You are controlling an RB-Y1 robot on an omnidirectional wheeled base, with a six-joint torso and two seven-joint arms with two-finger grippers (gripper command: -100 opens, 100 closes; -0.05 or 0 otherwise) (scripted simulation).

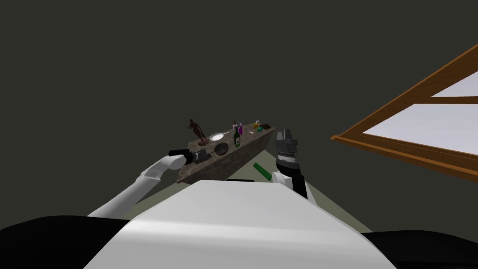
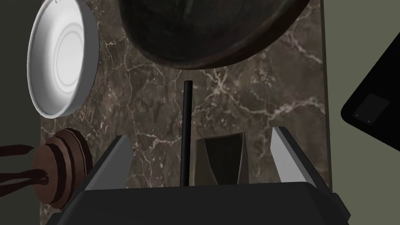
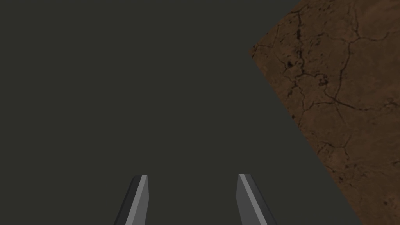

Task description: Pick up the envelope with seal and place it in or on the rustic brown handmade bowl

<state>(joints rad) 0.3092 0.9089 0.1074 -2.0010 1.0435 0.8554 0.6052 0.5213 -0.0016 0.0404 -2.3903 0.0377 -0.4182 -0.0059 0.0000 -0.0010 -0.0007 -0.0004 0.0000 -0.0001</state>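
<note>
The dark brown bowl stands on the marble tabletop, just ahead of my left gripper. That gripper is open, its fingers wide apart and touching nothing. Between them stand a thin black rod and a dark grey trapezoid piece. I cannot tell whether the grey piece is the envelope. In the head view my left gripper hovers over the table's near end beside the bowl. My right gripper is raised off the table's right side, open and empty.
A white dish lies left of the bowl, and a brown statue's round base is close to my left finger. Bottles and small items stand farther along the table. A green stick and a black flat thing lie beyond the table's edge.
</note>
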